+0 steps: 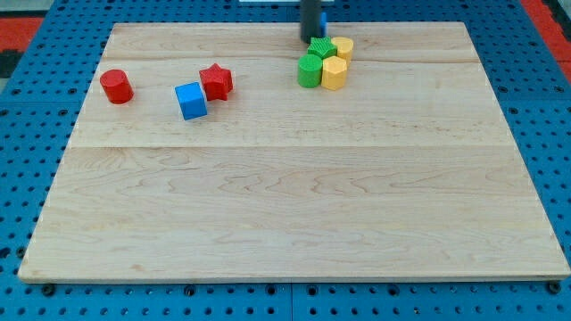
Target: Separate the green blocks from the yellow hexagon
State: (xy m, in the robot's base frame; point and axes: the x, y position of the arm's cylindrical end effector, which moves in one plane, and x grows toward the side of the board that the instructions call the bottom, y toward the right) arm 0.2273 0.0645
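Near the view's top, right of centre, four blocks form a tight cluster. A green block (310, 70) sits at the lower left, a second green block (322, 47) at the upper left. A yellow hexagon (334, 74) is at the lower right, touching the lower green block. Another yellow block (343, 47) is at the upper right. My tip (310, 37) comes down from the view's top edge and stands just above and left of the upper green block, touching or nearly touching it.
A red cylinder (116, 86) stands at the left. A blue cube (191, 101) and a red star (216, 81) sit close together left of centre. The wooden board (285, 214) lies on a blue pegboard.
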